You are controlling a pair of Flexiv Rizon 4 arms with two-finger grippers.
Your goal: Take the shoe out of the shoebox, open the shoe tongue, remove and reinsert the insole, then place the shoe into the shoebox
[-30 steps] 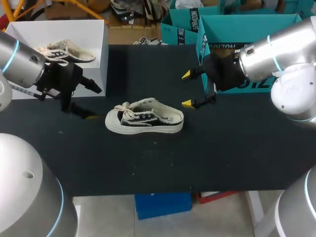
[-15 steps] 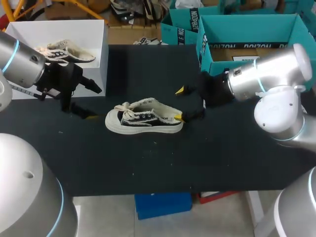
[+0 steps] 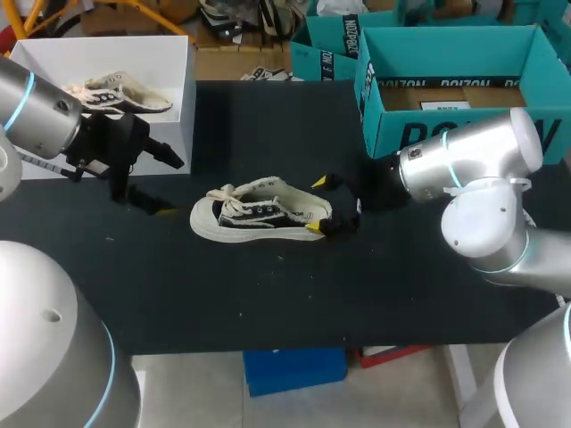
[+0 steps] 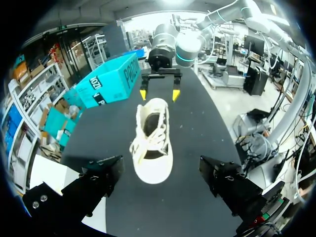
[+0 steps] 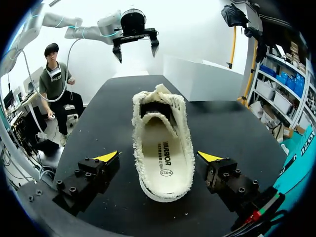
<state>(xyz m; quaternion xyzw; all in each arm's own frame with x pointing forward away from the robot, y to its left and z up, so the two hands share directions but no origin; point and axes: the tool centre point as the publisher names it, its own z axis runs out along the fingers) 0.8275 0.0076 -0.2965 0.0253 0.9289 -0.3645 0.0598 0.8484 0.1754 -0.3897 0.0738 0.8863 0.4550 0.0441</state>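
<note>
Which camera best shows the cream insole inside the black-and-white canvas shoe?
The right wrist view: the cream insole lies bare from heel to tongue. Head view shows the canvas shoe sideways; left wrist view, mostly laces.

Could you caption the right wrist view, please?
Open right gripper flanks the shoe's heel; open left gripper hovers beyond the toe.

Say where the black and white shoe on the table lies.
In the head view the shoe lies upright near the middle of the black table, toe towards the left gripper, its heel between the open fingers of the right gripper.
</note>
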